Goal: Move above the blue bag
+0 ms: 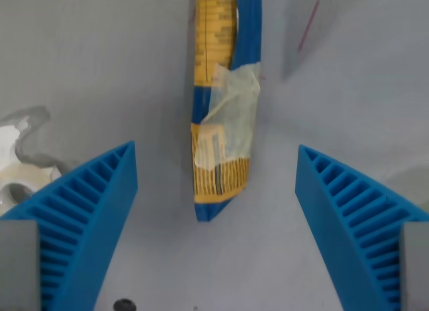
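Our end effector [216, 183] hangs released, fingers wide, with the bag [223, 103] lying on the surface [348, 76] between them, extending upward. We risk stopping off-centre, or snagging the tape [20, 180] at left.

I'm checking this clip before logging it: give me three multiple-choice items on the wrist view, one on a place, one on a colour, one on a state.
1. Where does the blue bag lie?
A. Between the jaws, reaching the top edge
B. Beyond the view's right finger
C. Beneath the tape roll

2. What colour is the bag's printed panel?
A. Green
B. Yellow
C. Red

3. How does the gripper stand?
A. Shut on the bag
B. Open, holding nothing
C. Shut on the tape roll

Answers: 1 A, the bag runs up the middle; 2 B, yellow print shows; 3 B, the jaws stand wide apart. The tape roll sits at the wrist view's left.
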